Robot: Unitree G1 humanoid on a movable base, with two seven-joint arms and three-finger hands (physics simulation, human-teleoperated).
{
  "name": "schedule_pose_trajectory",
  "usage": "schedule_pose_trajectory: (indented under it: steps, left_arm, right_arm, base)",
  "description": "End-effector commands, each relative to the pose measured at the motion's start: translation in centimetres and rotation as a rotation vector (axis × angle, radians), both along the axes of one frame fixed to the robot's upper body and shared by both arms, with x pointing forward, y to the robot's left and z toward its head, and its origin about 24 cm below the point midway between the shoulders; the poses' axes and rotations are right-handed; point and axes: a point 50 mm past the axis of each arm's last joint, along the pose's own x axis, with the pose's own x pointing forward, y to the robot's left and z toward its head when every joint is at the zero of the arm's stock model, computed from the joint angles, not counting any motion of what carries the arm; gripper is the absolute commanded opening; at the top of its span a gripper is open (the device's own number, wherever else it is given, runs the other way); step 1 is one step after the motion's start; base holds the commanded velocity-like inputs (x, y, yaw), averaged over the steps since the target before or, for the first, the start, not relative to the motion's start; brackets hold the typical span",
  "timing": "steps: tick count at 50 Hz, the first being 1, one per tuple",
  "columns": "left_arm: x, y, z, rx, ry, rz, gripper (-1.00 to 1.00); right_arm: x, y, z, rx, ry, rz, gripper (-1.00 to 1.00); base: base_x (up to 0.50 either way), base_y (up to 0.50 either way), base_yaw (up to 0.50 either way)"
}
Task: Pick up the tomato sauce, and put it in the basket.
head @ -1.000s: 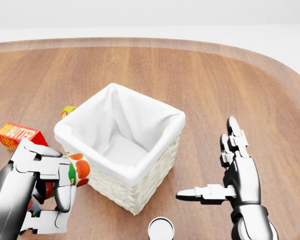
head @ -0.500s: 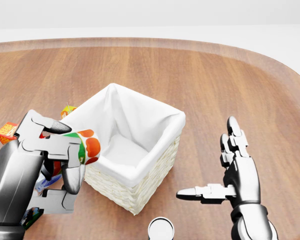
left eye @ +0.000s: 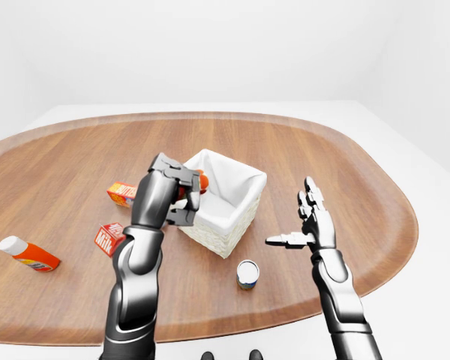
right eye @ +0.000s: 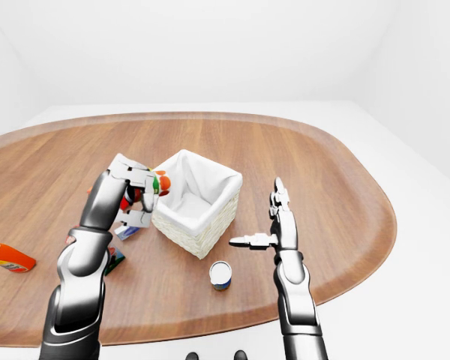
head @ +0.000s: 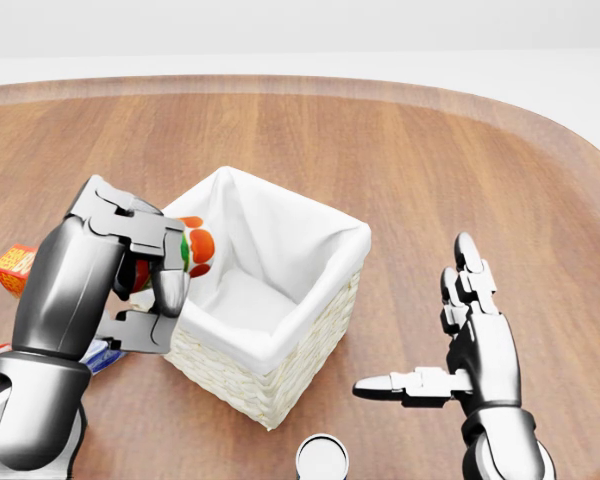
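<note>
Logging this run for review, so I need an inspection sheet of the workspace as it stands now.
Surface: rounded brown wooden table.
Job's things: tomato sauce can with red tomato print gripped at the left rim of the white-lined wicker basket, not yet inside.
Clutter: orange butter box; red carton; orange bottle with white cap lying at left; small tin can below the basket.
Grippers: left hand closed round the can; right hand open, empty.
Cables: nothing seen.
Surroundings: plain white floor and walls.

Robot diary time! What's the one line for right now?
left hand: shut on sauce, at basket rim | right hand: open, empty | sauce: not in basket yet
</note>
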Motion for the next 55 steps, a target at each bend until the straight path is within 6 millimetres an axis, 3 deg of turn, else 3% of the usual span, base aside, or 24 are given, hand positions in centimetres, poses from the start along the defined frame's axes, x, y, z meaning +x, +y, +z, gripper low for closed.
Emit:
schedule_pose_trajectory:
  steps: [1, 24, 37, 55]
  left_arm:
    - [1.9, -0.2, 0.1, -0.002, 0.000, 0.010, -1.00]
    - [6.5, -0.4, 0.0, 0.013, 0.063, 0.030, -1.00]
    - [10.4, 0.5, -2.8, 0.022, 0.205, 0.128, -1.00]
    - [13.3, -0.5, -3.9, 0.045, 0.246, 0.122, -1.00]
  right_arm:
    - [0.0, 0.0, -0.1, 0.000, 0.000, 0.000, 1.00]
    - [0.1, 0.0, 0.0, 0.002, 0.001, -0.001, 1.00]
    - [0.4, -0.3, -0.1, 0.005, 0.001, -0.008, 1.00]
    - [0.3, -0.3, -0.1, 0.006, 0.002, -0.009, 1.00]
  base:
    - [0.00, 0.00, 0.00]
    - [0.00, 0.00, 0.00]
    - [0.00, 0.00, 0.00]
    - [0.00, 0.00, 0.00]
